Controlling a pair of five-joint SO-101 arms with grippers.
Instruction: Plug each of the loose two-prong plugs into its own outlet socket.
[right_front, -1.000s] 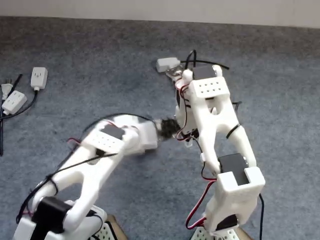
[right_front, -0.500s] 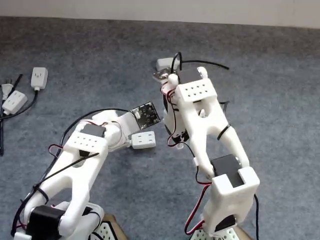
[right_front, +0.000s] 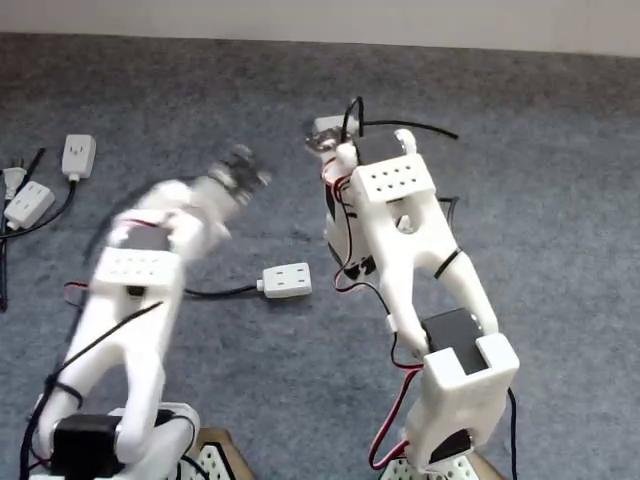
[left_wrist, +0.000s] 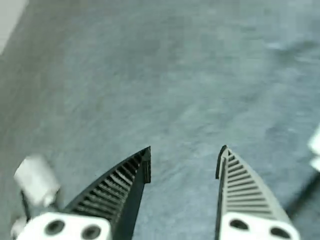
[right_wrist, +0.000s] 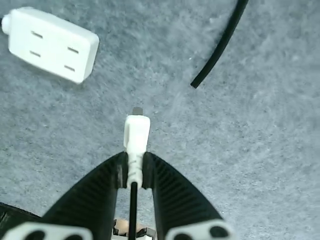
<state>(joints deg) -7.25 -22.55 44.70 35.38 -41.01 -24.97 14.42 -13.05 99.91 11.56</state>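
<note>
Right gripper (right_wrist: 134, 160) clamping white plug (right_wrist: 136, 131), outlet socket (right_wrist: 50, 44) nearby

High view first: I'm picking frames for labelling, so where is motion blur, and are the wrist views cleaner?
High view: the left gripper and its wrist are smeared, the right arm and the outlet block crisp. Left wrist view: carpet streaked, fingers sharp. Right wrist view: the plug and the white outlet are crisp.
</note>
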